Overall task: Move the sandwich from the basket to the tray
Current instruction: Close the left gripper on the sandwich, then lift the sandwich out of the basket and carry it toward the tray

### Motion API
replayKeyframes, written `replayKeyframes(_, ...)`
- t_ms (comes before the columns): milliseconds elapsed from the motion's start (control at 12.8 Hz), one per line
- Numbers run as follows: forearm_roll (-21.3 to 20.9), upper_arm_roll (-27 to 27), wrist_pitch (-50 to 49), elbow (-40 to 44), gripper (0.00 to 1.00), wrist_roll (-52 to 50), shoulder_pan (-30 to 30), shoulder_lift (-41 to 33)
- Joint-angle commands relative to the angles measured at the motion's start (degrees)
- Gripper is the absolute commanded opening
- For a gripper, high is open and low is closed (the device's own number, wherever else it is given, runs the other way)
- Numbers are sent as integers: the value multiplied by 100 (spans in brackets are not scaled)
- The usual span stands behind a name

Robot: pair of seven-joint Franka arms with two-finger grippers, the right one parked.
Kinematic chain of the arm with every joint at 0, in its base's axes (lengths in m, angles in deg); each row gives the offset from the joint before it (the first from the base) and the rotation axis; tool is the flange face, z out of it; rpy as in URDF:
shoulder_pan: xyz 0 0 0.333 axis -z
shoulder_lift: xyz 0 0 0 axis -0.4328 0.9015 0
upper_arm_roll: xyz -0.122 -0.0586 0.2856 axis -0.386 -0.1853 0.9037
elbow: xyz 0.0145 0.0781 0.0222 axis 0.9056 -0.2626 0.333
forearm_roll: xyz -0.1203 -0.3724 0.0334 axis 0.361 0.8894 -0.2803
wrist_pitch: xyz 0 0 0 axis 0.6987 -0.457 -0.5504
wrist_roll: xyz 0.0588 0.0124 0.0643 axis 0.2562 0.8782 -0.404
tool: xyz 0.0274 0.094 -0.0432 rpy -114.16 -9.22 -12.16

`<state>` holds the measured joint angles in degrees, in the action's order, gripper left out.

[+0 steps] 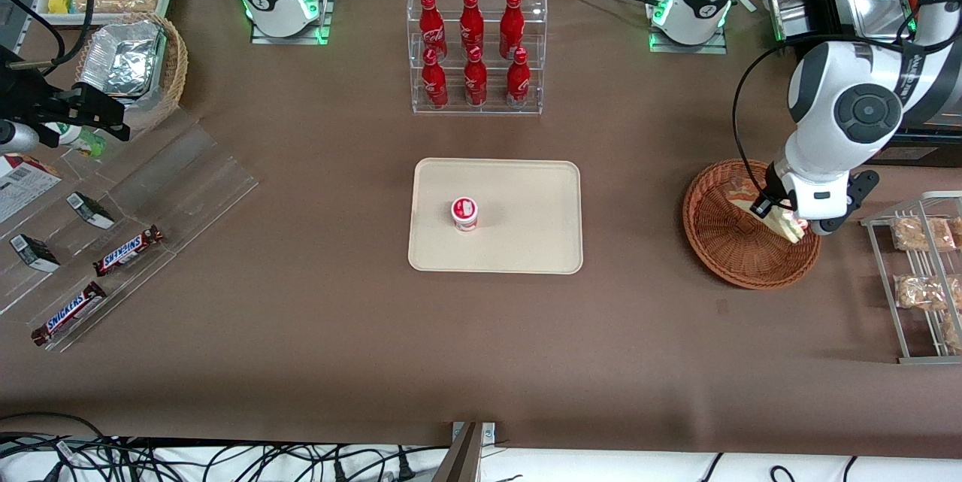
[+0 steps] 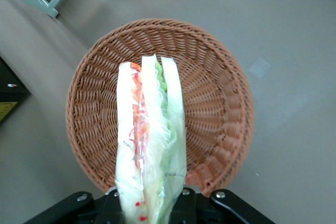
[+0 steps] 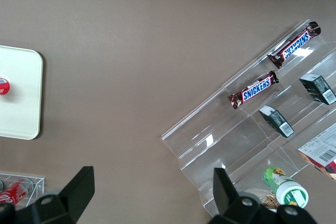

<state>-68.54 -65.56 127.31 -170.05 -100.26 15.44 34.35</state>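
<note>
Your gripper pinching the wrapped sandwich, fingers closed around its middle, held just above the basket, tray well apart.

The working left arm reaches down from its end of the tabletop, white wrist bent and pointing downward. Its hand hangs low over the basket, fingers clamped on the sandwich, gripping it around the middle.
</note>
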Motion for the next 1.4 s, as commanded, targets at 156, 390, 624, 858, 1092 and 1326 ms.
replayKeyframes(156,613,-156,-1434,1291,19,837,-25,40)
replayKeyframes(390,1141,-183,-2015,2048,17,1522,44,40)
replayKeyframes(624,1194,-603,-2280,2287,16,2373,89,40)
replayKeyframes(858,1563,-920,-2228,2296,16,3209,106,58)
replayKeyframes(1092,1564,-1332,-2010,2296,17,3571,124,128)
replayKeyframes(1326,1476,-1782,-1587,2279,17,3345,316,400)
